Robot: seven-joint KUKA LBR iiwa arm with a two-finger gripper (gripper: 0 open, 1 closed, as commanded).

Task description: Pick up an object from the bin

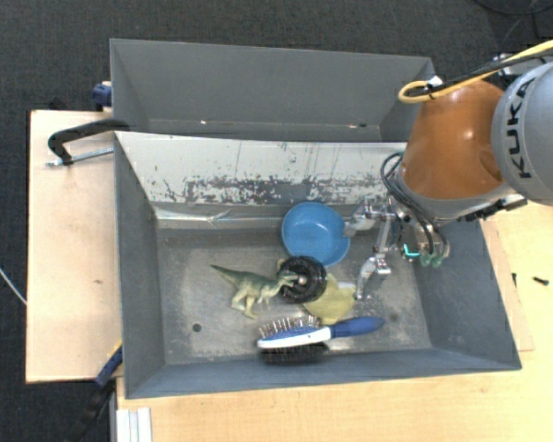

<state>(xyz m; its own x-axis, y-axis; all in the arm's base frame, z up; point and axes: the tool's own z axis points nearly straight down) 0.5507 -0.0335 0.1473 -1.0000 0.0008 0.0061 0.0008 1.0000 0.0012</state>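
Note:
My gripper (372, 269) hangs low in the right half of the bin, its metal tip just right of a pale yellow soft thing (333, 303) on the floor. A blue bowl (314, 231) stands to the gripper's left, near the back wall. Below the bowl lies a black ring-shaped thing (301, 279). A blue-handled brush (311, 337) with a white head and dark bristles lies along the front wall, its handle end below the gripper. Nothing shows in the gripper.
A green toy dinosaur (250, 289) lies left of the black ring, its head touching it. The arm with its orange cover comes in over the bin's right rim. The bin's left part has bare floor.

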